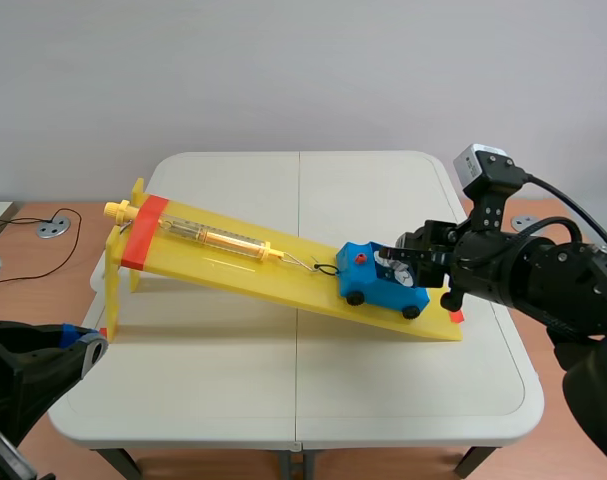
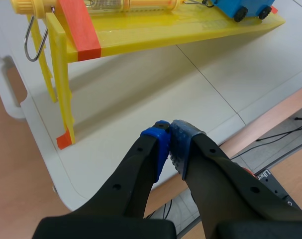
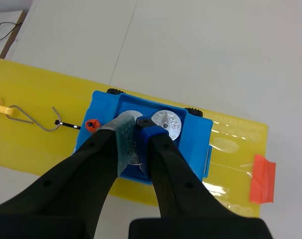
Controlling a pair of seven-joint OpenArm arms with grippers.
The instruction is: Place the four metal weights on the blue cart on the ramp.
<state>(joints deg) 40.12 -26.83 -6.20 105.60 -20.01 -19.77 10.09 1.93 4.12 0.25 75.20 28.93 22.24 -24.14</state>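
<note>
Here, a small blue plastic cart with black wheels sits low on a long yellow plastic ramp, at about 3 o'clock from the middle of the white folding table. The ramp climbs toward 10 o'clock, where an orange-red band crosses its raised end.

The cart's top is an open tray. In it lie round silver metal weights. Taking 12 o'clock as straight ahead of the right pincer, the plainest one lies flat at 3 o'clock from its tips. A second weight lies at 11 o'clock, half hidden by a finger. The right pincer reaches down into the tray, closed above a third weight, which shows as a silver sliver beneath its shut pads.

A red knob stands on the cart's uphill end. A wire hook leads from there to a clear and yellow spring scale lying along the ramp.

The left pincer is closed on nothing, pads touching. It hovers over the table's edge near 8 o'clock, well apart from the ramp. Off the table at 9 o'clock, a black cable with a grey disc lies on a brown surface.
</note>
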